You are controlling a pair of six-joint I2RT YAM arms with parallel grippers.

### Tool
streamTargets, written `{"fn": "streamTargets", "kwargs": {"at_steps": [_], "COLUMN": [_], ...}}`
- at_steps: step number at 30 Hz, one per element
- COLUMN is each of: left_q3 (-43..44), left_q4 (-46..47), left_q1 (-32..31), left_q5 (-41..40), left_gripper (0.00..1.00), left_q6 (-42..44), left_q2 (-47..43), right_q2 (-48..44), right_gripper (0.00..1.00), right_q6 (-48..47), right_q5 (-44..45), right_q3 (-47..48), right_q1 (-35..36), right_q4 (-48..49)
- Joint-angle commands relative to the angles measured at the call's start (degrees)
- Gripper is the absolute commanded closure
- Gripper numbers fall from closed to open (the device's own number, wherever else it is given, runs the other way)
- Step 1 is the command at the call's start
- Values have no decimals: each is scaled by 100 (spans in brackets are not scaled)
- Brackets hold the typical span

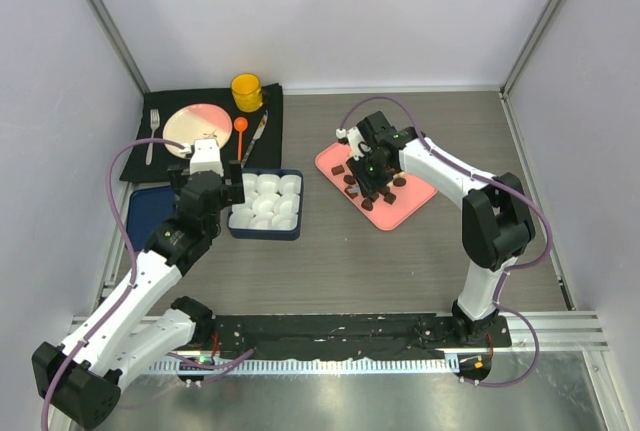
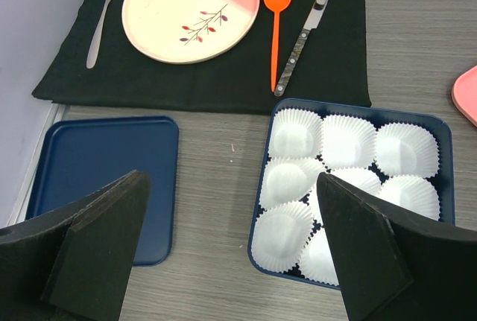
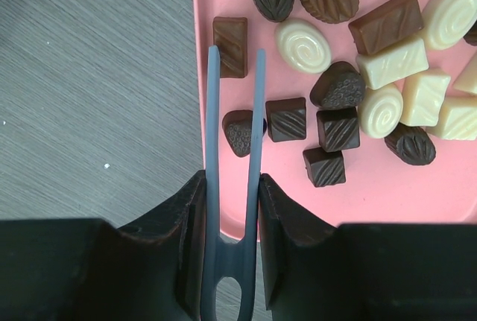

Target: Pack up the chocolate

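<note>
Grey wood-grain worktop (image 1: 400, 251), white walls: nothing looks packed yet, the white paper cups (image 2: 350, 142) in the navy box (image 2: 446, 157) all empty. Every chocolate (image 3: 339, 86) lies on the pink tray (image 3: 387, 209); the right claw (image 3: 232, 187) clamps slate-blue tweezers (image 3: 212, 112) over them, the left claw (image 2: 231, 209) gapes idle

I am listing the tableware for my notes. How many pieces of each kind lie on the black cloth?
Fork: 1
Knife: 1
Spoon: 1
Plate: 1
Yellow cup: 1
Total: 5
</note>
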Motion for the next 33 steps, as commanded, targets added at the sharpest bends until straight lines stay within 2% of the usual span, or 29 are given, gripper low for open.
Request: {"fn": "streamTargets", "kwargs": {"at_steps": [1,33], "left_q3": [-9,-9], "left_q4": [271,280], "left_q1": [-25,-16], "left_q5": [2,28], "left_gripper": [0,0], "left_q6": [90,81], "left_q2": [-48,-66], "right_q2": [-89,184], "right_gripper": [66,65], "right_q6": [9,9], "right_q5": [-41,-103], "right_q3": [240,108], "right_q1": [19,19], "right_q4": [141,255]}}
